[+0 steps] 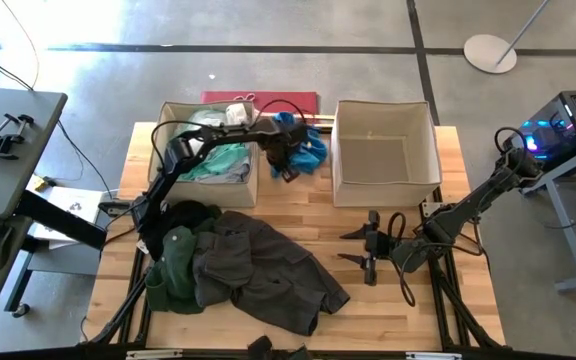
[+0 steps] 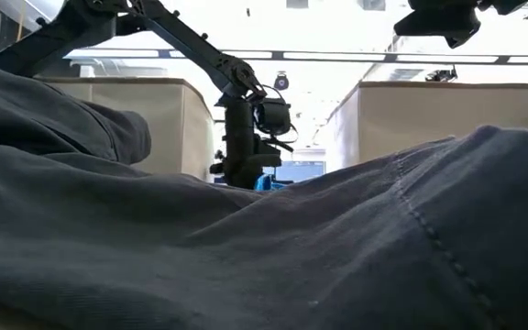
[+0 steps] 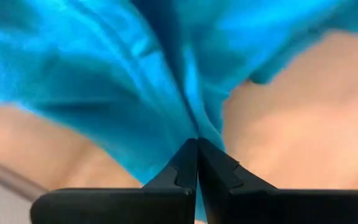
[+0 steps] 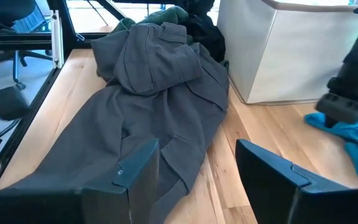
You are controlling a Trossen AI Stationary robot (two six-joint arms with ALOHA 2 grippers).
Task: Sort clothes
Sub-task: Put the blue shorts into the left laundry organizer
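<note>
Pale wooden planks form the table [image 1: 298, 215], on which two beige square fabric bins are set: the left bin [image 1: 250, 185] is filled with teal and white clothes [image 1: 218, 157], the right bin [image 1: 385, 155] is seen bare inside. A bright blue garment [image 3: 135, 74] is pinched between the bins by the closed left gripper [image 3: 197, 144]. A rumpled charcoal garment [image 1: 263, 265] and a dark green one [image 1: 175, 265] are heaped at the front, and the right gripper [image 1: 353, 246] is held open just beside them.

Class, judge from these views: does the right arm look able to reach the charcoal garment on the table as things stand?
Probably yes. The right gripper is open and holds nothing, the charcoal garment lies just beside it, and only bare table shows between them.
</note>
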